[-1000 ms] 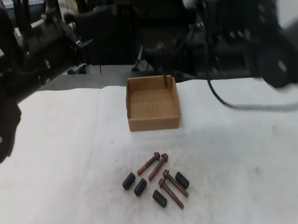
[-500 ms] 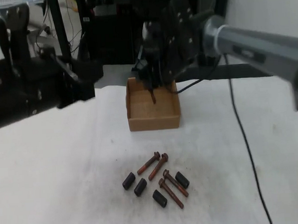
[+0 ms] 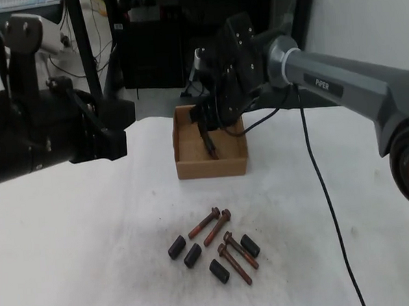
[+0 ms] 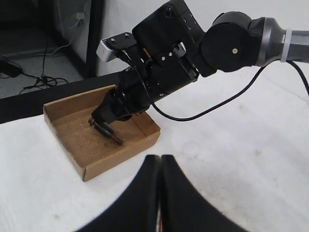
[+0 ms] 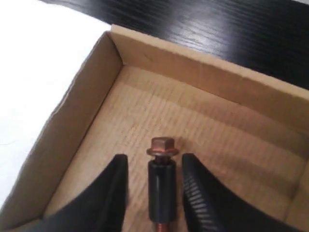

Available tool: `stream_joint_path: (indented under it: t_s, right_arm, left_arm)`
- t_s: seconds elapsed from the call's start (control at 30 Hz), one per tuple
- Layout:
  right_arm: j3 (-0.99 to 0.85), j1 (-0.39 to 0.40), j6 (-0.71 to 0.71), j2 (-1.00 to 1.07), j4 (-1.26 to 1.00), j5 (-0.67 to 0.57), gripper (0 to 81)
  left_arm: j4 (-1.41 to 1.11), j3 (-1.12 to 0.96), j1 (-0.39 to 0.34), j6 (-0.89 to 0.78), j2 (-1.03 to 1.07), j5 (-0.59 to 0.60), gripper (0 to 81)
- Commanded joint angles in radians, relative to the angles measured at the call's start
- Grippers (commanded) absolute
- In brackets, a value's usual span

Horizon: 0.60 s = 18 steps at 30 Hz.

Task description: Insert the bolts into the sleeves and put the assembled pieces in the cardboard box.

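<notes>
My right gripper (image 3: 207, 129) reaches down into the cardboard box (image 3: 212, 168). An assembled piece (image 5: 162, 193), a rusty bolt in a black sleeve, lies on the box floor (image 5: 217, 145) between its fingers. The right gripper (image 5: 154, 157) is open, with a gap on each side of the sleeve. The left wrist view shows the same piece (image 4: 108, 134) under the right gripper (image 4: 104, 118) inside the box (image 4: 116, 154). My left gripper (image 4: 160, 164) hovers shut and empty above the cloth, short of the box. Several loose bolts (image 3: 219, 238) and black sleeves (image 3: 192, 255) lie near the front.
A white cloth (image 3: 91, 220) covers the bench. The left arm's dark body (image 3: 52, 133) hangs over the left side. A black cable (image 3: 323, 188) trails from the right arm across the cloth on the right. Dark equipment stands beyond the far edge.
The right arm has come in over the box and lowered the bolt-and-sleeve piece from the back rim down to the box floor. The left arm has shifted slightly.
</notes>
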Motion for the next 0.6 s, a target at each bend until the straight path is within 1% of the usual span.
stream_joint_path:
  t_s: [0.0, 0.03, 0.07, 0.13, 0.2, 0.33, 0.43, 0.57]
  right_arm:
    - [-0.012, -0.009, -0.007, -0.056, 0.036, 0.005, 13.1]
    - [-0.012, -0.013, -0.007, -0.071, 0.056, 0.005, 4.5]
    - [-0.012, -0.016, -0.007, -0.091, 0.084, 0.001, 0.5]
    - [-0.012, -0.021, -0.007, -0.133, 0.149, -0.008, 0.3]
    - [-0.012, -0.024, -0.007, -0.185, 0.243, -0.008, 0.3]
    - [0.030, -0.027, -0.007, -0.289, 0.426, 0.002, 0.3]
    - [0.121, -0.034, -0.007, -0.370, 0.461, 0.002, 0.3]
    - [0.312, -0.044, -0.007, -0.519, 0.434, 0.002, 0.3]
  left_arm:
    - [0.000, -0.002, 0.002, 0.004, -0.013, 0.009, 0.3]
    - [0.000, -0.002, 0.001, 0.004, -0.013, 0.013, 0.3]
    - [0.000, -0.002, 0.001, 0.004, -0.013, 0.024, 0.3]
    - [0.000, -0.002, 0.001, 0.004, -0.013, 0.029, 0.3]
    - [0.000, -0.002, -0.015, 0.004, -0.013, 0.029, 0.3]
    - [0.000, -0.002, -0.103, 0.025, 0.023, 0.079, 0.3]
    - [0.000, -0.002, -0.175, 0.025, 0.088, 0.083, 0.3]
    - [0.007, -0.028, -0.221, 0.025, 0.229, 0.068, 0.3]
